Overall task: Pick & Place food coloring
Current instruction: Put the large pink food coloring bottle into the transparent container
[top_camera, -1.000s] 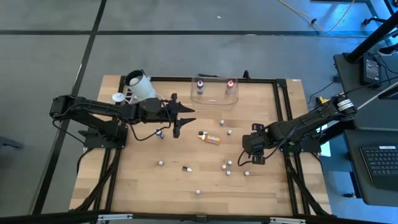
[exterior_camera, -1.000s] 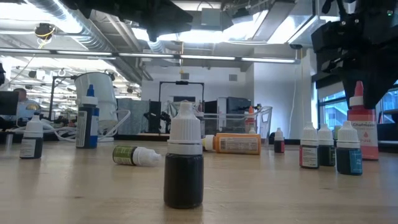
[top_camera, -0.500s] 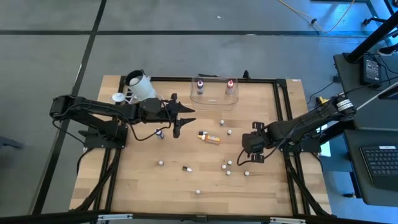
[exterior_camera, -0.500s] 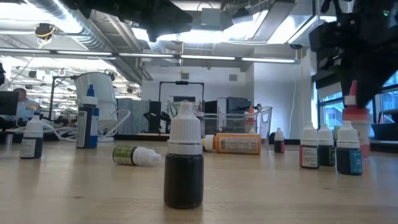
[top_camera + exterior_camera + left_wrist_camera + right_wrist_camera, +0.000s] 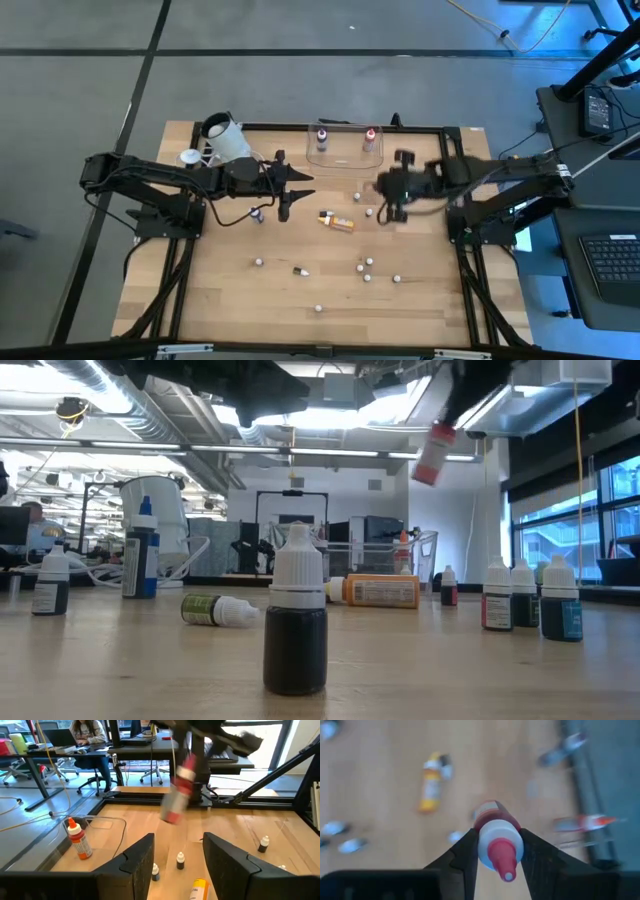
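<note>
Swung away from the right-hand part of the table (image 5: 220, 290) over the last second and now up over its middle: right gripper (image 5: 386, 203), blurred in the high view, near the right front corner of the clear tub (image 5: 345, 168). Clamped on a red bottle (image 5: 495, 827) of food coloring, fingers pressed to either side of the pale cap, nozzle toward the wrist camera. Seen in the low view hanging well clear of the boards, tilted, cap uppermost (image 5: 433, 452); seen from the left wrist as a red and white smear in the air (image 5: 176, 800). Waiting over the table left of centre: left gripper (image 5: 285, 192), fingers parted with nothing between them. Standing upright inside the tub: one purple bottle (image 5: 321, 133) and one second red bottle (image 5: 370, 134), well apart. Lying on its side between the two grippers: orange-yellow bottle (image 5: 337, 222). Scattered across the nearer half of the boards, mostly upright and apart: small bottles (image 5: 260, 262), among them a dark one closest to the low camera (image 5: 295, 625) and a green one toppled beside it (image 5: 218, 610). Standing upright at the far left corner: white cup (image 5: 228, 138).
</note>
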`<state>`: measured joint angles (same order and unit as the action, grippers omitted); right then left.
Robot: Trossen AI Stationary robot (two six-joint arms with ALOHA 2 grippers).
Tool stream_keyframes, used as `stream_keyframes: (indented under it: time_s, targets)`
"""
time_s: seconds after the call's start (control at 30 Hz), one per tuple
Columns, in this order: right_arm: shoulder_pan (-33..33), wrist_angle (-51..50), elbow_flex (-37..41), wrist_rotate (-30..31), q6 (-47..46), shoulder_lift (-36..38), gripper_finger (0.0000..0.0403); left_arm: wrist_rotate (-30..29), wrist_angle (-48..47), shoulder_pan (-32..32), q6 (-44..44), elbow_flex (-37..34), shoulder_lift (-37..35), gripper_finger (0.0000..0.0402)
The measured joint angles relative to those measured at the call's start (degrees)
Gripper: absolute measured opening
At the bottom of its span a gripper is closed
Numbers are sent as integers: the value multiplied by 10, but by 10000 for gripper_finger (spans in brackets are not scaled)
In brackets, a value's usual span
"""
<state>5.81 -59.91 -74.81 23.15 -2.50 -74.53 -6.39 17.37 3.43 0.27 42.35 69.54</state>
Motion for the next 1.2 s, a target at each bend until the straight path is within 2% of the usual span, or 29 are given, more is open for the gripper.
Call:
stream_keyframes:
  time_s: [0.13,0.3,0.47,0.87,1.0,1.2]
  targets:
    - [-82,17,-27,-7,86,0,125,0,0,0,0,0,0,162]
    - [-196,78,-27,-108,161,-19,126,0,0,0,0,0,0,165]
    - [-264,143,-27,-134,225,-75,126,0,0,0,0,0,0,165]
    - [-342,190,-27,-123,289,-234,126,0,0,0,1,0,0,166]
    - [-355,219,-27,-99,312,-261,126,0,0,0,0,0,0,165]
    - [-371,236,-27,-101,315,-284,126,0,0,0,2,0,0,162]
